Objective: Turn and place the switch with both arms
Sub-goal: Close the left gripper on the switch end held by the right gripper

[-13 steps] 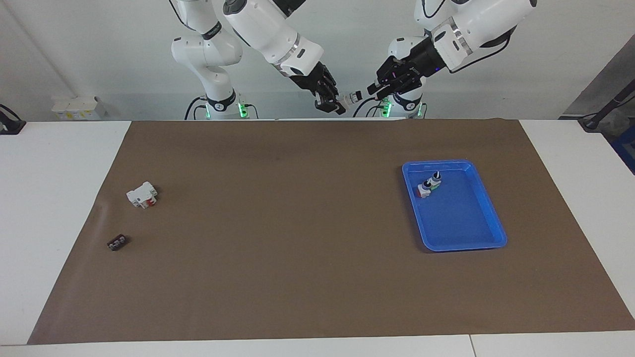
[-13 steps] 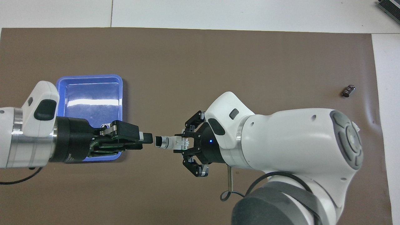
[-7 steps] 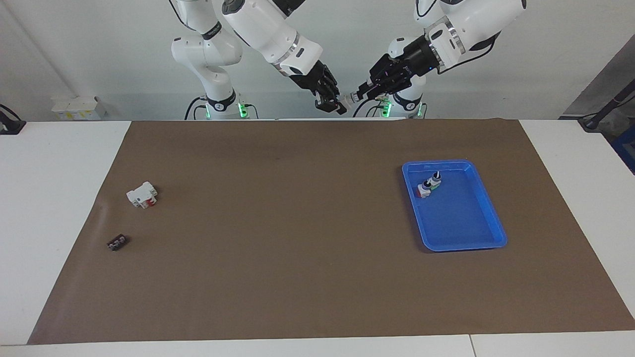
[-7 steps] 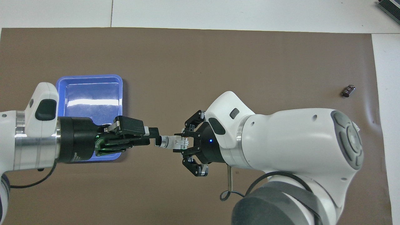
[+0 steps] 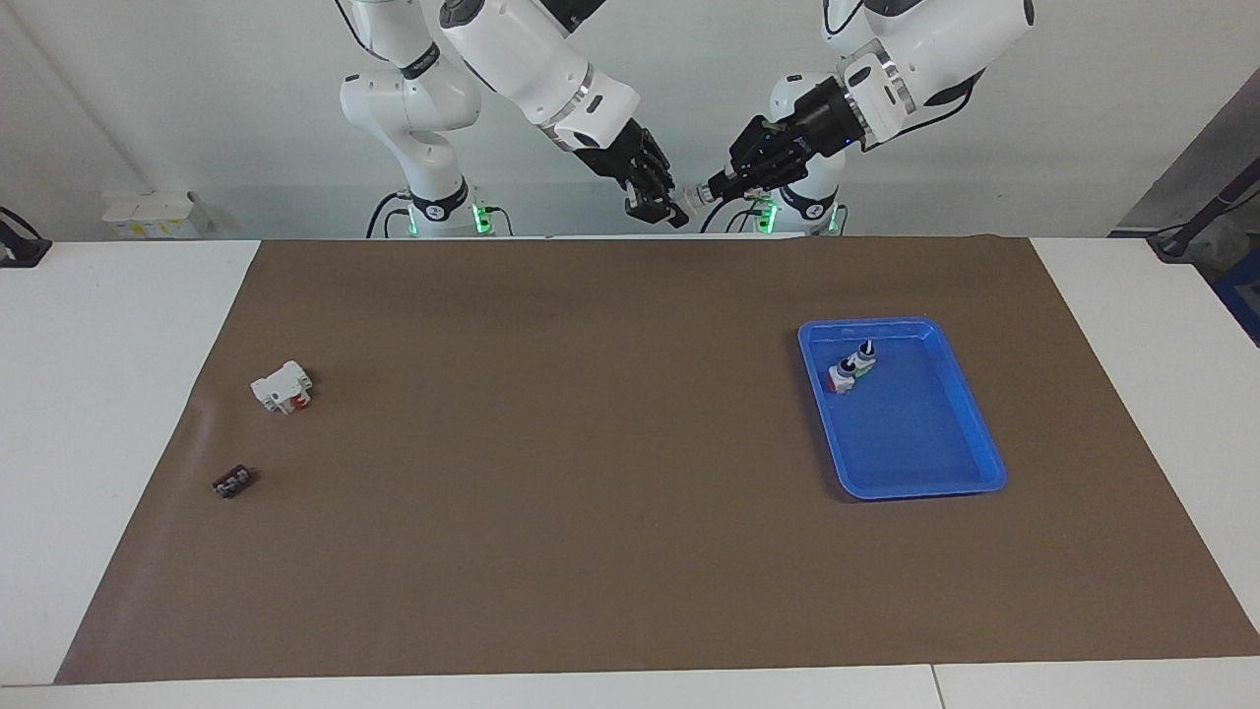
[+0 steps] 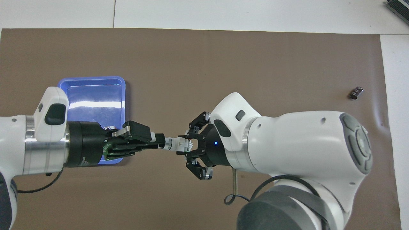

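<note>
Up over the brown-matted worktop's robot end, the right tool (image 6: 188, 147) clamps the small white switch (image 6: 179, 145) by its body. Its long axis runs level toward the left tool (image 6: 158, 144), closing over the black knob.

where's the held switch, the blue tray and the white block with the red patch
switch (image 6: 177, 145): overhead view, on its white body between the two grippers.
blue tray (image 5: 920, 448): facing view, on its bare floor.
white block (image 5: 278, 385): facing view, on its white top.
</note>
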You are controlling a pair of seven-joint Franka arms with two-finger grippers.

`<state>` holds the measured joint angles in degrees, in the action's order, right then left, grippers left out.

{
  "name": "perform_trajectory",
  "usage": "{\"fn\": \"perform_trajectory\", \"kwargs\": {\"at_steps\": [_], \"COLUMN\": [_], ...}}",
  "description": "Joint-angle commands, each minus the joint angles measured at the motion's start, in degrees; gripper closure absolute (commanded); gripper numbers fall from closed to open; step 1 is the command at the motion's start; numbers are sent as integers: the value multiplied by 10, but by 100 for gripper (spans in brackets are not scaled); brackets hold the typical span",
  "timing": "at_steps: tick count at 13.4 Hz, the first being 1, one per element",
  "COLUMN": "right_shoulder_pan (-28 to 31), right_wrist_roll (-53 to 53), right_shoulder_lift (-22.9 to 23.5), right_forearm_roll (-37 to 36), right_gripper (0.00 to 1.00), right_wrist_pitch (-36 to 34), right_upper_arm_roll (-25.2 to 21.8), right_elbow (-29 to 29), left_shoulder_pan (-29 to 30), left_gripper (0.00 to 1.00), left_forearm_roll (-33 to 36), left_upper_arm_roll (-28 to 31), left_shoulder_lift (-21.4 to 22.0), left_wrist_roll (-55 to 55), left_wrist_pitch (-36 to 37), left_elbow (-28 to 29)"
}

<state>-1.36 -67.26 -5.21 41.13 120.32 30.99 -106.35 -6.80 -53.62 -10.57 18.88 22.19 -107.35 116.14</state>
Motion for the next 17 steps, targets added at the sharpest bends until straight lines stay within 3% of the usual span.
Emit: {"fn": "perform_trajectory", "kwargs": {"at_steps": [1, 2, 4, 11, 14, 17], "right_shoulder_pan": [5, 5, 5, 3, 2, 2], "right_wrist_roll": [18, 18, 20, 21, 21, 22], "right_shoulder_lift": [-6, -6, -6, -6, -6, -6], "right_forearm_roll": [11, 11, 11, 11, 11, 11], "right_gripper": [100, 100, 100, 100, 100, 100], "right_wrist_pitch": [4, 4, 4, 5, 5, 6], "right_upper_arm_roll": [5, 5, 5, 5, 5, 5], "right_elbow": [0, 0, 0, 0, 0, 0], "left_shoulder_pan": [-9, -9, -9, -9, -9, -7], "left_gripper": [73, 77, 100, 100, 100, 100], "left_forearm_roll": [-11, -11, -11, -11, -11, -4], "left_upper_arm_roll": [2, 2, 2, 2, -2, -21], "left_shoulder_lift": [18, 18, 18, 17, 14, 11], "left_wrist_roll": [5, 5, 4, 27, 117, 322], "left_wrist_pitch": [-7, -5, 6, 8, 5, -1], "left_elbow": [18, 17, 15, 11, 3, -7]}}
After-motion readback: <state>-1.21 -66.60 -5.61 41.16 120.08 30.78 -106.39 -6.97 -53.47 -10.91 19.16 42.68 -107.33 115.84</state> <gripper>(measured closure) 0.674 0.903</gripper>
